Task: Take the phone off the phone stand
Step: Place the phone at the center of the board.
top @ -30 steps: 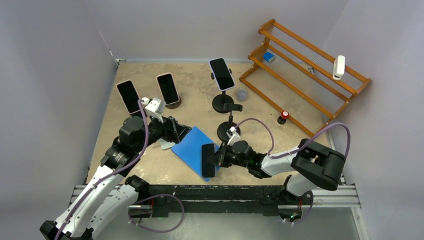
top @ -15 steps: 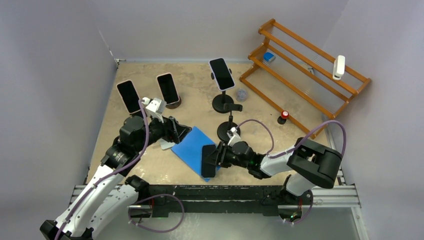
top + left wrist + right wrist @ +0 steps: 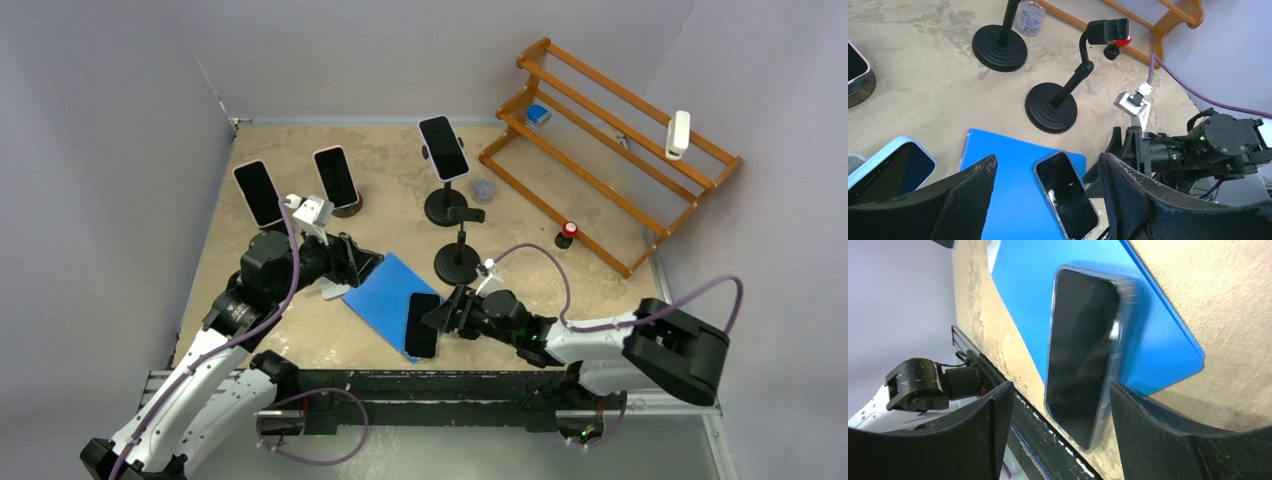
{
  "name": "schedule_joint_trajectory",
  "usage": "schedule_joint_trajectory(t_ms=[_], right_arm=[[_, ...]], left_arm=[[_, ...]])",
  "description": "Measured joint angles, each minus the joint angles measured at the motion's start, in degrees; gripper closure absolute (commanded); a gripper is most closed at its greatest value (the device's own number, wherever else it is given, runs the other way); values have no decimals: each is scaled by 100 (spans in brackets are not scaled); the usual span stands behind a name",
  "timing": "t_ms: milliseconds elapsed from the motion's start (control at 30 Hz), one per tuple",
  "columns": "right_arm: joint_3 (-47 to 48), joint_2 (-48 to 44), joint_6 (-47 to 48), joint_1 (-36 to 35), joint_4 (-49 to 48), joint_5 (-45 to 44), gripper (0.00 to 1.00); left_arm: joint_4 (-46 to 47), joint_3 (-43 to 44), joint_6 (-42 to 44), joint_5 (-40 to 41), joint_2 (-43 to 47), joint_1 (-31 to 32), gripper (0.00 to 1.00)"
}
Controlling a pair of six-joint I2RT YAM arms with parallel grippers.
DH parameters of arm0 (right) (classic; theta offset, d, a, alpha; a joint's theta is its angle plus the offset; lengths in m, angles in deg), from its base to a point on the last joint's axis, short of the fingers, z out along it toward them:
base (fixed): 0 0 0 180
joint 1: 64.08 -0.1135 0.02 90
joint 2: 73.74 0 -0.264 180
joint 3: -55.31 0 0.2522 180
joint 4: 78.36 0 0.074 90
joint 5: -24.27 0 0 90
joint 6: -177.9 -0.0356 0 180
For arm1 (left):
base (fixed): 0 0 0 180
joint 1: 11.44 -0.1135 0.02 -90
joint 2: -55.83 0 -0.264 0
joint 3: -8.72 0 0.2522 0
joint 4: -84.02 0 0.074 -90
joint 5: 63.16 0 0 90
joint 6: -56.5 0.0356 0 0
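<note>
The dark phone (image 3: 422, 325) lies flat, screen up, on the blue mat (image 3: 385, 295), its near end past the mat's edge. The black phone stand (image 3: 459, 262) behind it has nothing in its clamp (image 3: 466, 214). My right gripper (image 3: 447, 318) is open just right of the phone, apart from it; the right wrist view shows the phone (image 3: 1083, 355) beyond the spread fingers of this gripper (image 3: 1060, 390). My left gripper (image 3: 365, 262) hangs open over the mat's left side. In the left wrist view it (image 3: 1045, 165) frames the phone (image 3: 1066, 195) and the stand (image 3: 1052, 107).
A taller stand holds another phone (image 3: 443, 148) at the back. Two more phones (image 3: 258, 193) (image 3: 336, 177) stand at the back left. A wooden rack (image 3: 610, 150) fills the back right, with a small jar (image 3: 484, 189) and a red-topped object (image 3: 568, 230) near it. The table's near edge is close to the phone.
My right gripper opened, let go of the phone and drew back to the right. The phone now rests on the blue mat. The left arm has not moved.
</note>
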Motion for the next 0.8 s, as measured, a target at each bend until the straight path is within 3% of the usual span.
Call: schedule_joint_trajectory(t_ms=[167, 433, 733, 800], right_arm=[[-153, -1080, 24, 0, 708, -334, 29], [-20, -3351, 970, 0, 1926, -1617, 29], [942, -2404, 2284, 173, 2291, -3018, 18], [1113, -2103, 2540, 341, 2256, -3053, 6]], left_arm=[[-4, 0, 0, 0, -17, 0, 28], [-15, 0, 0, 0, -17, 0, 28], [-44, 0, 2, 0, -17, 0, 29], [-44, 0, 2, 0, -17, 0, 29]])
